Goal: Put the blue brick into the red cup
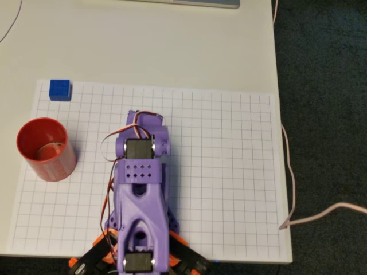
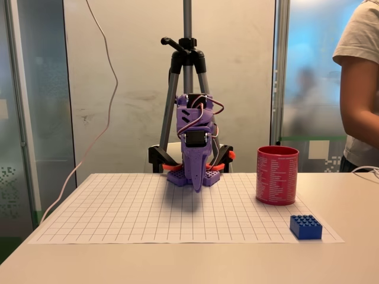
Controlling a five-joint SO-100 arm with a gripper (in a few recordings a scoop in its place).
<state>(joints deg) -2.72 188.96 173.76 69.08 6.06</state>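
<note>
- In the fixed view the blue brick [image 2: 306,226] lay nearest the camera, studs up, on the right part of the grid sheet [image 2: 118,219], close to its front edge.
- Just behind the brick stood the red cup [image 2: 277,175], upright and open at the top; a gap showed between the two.
- The gripper [image 2: 197,184] hung well to the left of both, pointing down at a slant with its tip just above the sheet. Its fingers looked pressed together into one point, with nothing between them.
- In the overhead view the brick [image 1: 59,90] sat at the sheet's upper left corner, the cup [image 1: 46,149] below it near the left edge, and the purple arm [image 1: 140,189] reached up from the bottom edge, the gripper [image 1: 143,118] to the right of both.
- The sheet [image 1: 229,172] covered a pale table [image 1: 172,51]; a thin cable [image 1: 289,172] ran along its right edge.
- Behind the arm rose a tripod [image 2: 187,65] before a light wall, with glass panels at either side.
- A person's arm [image 2: 358,100] in a white sleeve showed at the right edge.
</note>
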